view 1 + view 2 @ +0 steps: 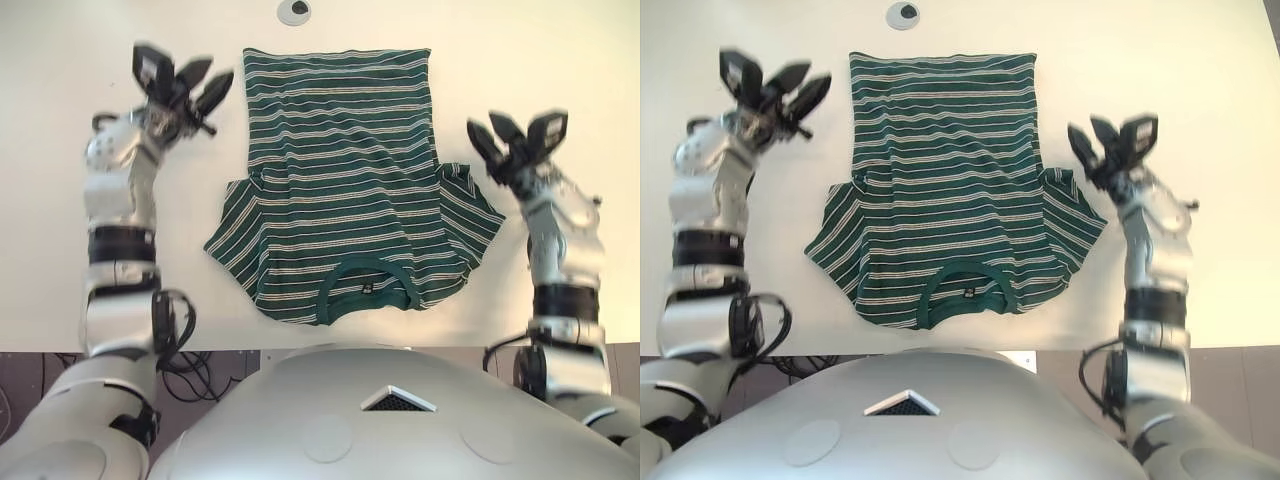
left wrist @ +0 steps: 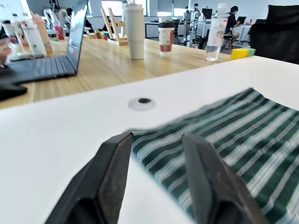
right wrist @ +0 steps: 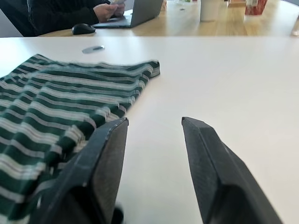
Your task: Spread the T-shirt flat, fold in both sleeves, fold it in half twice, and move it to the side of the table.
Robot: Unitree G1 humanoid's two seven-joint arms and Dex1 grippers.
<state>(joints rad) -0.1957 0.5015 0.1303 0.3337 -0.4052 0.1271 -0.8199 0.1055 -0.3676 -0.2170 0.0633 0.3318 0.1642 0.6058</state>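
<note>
A dark green T-shirt point(image 1: 345, 180) with pale stripes is lying spread out in the middle of the white worktop point(image 1: 560, 60). Its collar is nearest the robot, its hem is at the far side, and both short sleeves are sticking out unfolded. The left tool point(image 1: 205, 82) is hanging just beside the far left hem corner, fingers parted, gripping nothing. The right tool point(image 1: 490, 135) is hanging just beside the right sleeve, likewise released. A small round grommet point(image 1: 294, 11) is sitting beyond the hem.

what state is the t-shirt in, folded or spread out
Spread out, not folded: the T-shirt lies open on the table, with both sleeves sticking out at its sides and slight wrinkles.
</note>
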